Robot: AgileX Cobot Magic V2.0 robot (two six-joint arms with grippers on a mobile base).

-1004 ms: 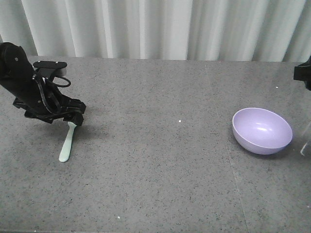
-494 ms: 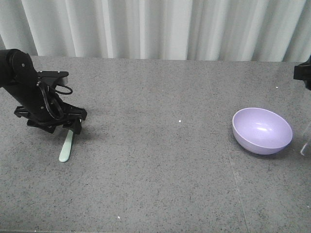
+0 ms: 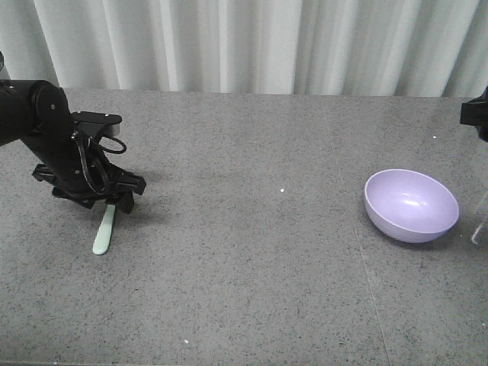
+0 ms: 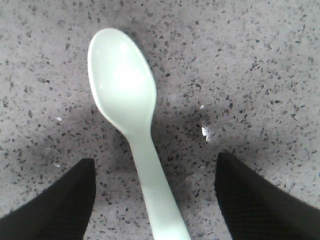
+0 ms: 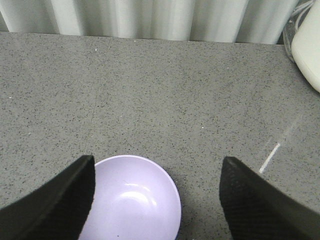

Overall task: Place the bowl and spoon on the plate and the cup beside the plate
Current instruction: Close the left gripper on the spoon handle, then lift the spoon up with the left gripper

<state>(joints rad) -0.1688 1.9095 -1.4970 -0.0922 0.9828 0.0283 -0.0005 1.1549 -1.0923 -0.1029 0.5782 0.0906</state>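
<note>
Mint-green plastic is what the left arm is set up for. The left gripper [image 4: 157, 200], well to the left of the bowl [image 3: 412, 204], hangs low over the grey speckled table [image 3: 244, 290] with its jaws spread wide. One finger stands on each side of the spoon's [image 4: 122, 85] handle, and neither appears to touch it. That straddle looks like preparation for a pinch on the thin handle, leaving the oval head free. The spoon itself lies flat on the table, far left of the bowl. The bowl sits upright and empty, mouth up. The right gripper [image 5: 157, 200] is raised clear of the bowl, jaws apart and holding nothing, probably lined up to take the rim. Plate and cup appear in no view.
</note>
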